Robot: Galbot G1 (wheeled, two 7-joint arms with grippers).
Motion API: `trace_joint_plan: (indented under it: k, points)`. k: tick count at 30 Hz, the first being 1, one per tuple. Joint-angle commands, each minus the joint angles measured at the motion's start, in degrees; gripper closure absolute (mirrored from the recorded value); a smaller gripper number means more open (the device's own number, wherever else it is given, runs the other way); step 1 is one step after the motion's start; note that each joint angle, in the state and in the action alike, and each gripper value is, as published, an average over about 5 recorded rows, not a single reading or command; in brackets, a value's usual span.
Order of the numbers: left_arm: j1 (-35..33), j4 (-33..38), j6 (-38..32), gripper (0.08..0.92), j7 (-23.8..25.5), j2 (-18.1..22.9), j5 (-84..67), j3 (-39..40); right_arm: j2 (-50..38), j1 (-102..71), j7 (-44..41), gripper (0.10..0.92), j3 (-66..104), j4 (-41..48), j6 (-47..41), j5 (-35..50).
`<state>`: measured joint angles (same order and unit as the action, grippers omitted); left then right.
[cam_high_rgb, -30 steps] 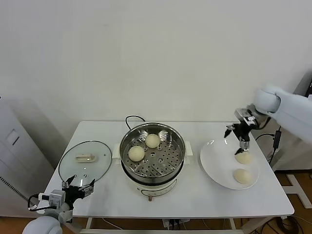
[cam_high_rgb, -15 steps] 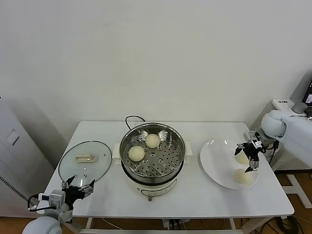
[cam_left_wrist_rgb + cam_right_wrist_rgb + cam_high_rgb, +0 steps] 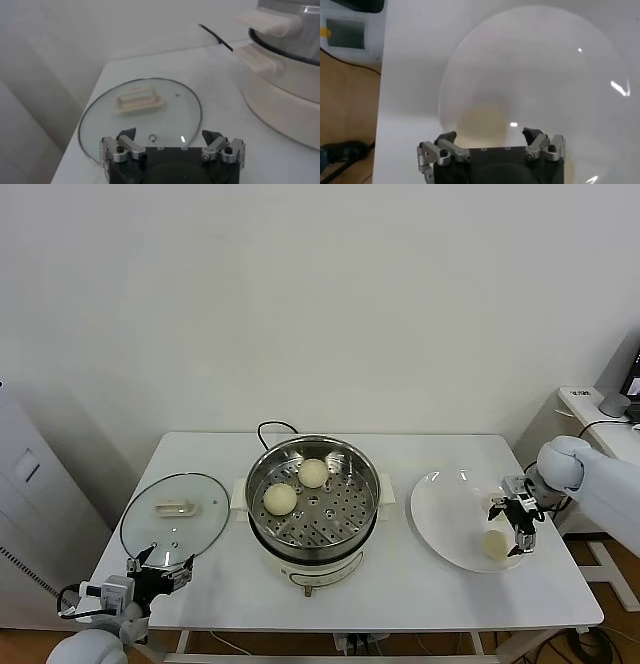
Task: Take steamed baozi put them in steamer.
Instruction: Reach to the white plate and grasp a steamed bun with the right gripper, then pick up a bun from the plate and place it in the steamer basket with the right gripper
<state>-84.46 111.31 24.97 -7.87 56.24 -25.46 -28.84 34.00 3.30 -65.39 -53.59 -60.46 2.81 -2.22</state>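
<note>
Two buns (image 3: 297, 486) sit on the perforated tray inside the steamer (image 3: 313, 500), which stands at the centre of the white table (image 3: 400, 584); one bun lies toward the back of the tray, the other toward the robot's left; the steamer's black cord (image 3: 272, 427) loops behind it on the table; a white plate (image 3: 445, 519) lies to the right of the steamer, near but apart from it; one bun (image 3: 495, 544) rests on the near right part of the plate, and the end of another bun (image 3: 495, 506) shows just beyond the right gripper (image 3: 518, 524); the right gripper hangs low over the plate between these two buns with its jaws spread wide and nothing between them; in the right wrist view a bun (image 3: 482, 120) lies on the plate (image 3: 545, 65) just ahead of the fingertips (image 3: 451, 136), not touched; the left gripper (image 3: 160, 569) is parked at the table's near left corner, jaws also wide apart and empty, beside the near rim of a glass lid (image 3: 175, 514) that lies flat to the left of the steamer.
</note>
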Motion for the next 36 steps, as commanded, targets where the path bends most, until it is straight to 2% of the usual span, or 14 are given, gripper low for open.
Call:
trace_joint_plan:
  k: [1,7,15,22,28,36]
  points:
    - [-0.04,-0.14,0.02,0.177,0.03,-0.04,0.06,0.03,0.55,-3.12,0.50,0.218,2.47,1.13,0.04,-1.78]
    - [0.01,-0.41,-0.01,0.177,0.04,-0.13,0.10,0.08,1.39,-3.63,1.11,0.322,3.05,1.93,-0.16,-2.21]
    - [-0.01,-0.29,0.03,0.177,0.00,-0.18,0.18,0.09,1.73,-3.86,1.21,0.500,3.73,2.06,-0.29,-1.83]
    - [-0.05,0.03,0.24,0.177,-0.06,-0.19,0.27,0.07,0.42,0.31,-0.06,0.516,1.06,-0.63,-1.25,2.08]
    - [0.04,-0.22,0.33,0.177,-0.11,-0.28,0.31,0.34,-0.49,15.87,-1.87,0.516,-8.95,-6.30,-2.07,9.84]
    - [0.31,-0.09,0.43,0.177,-0.13,-0.56,0.48,0.97,9.99,32.66,-3.37,0.513,-15.19,-9.40,1.16,16.89]
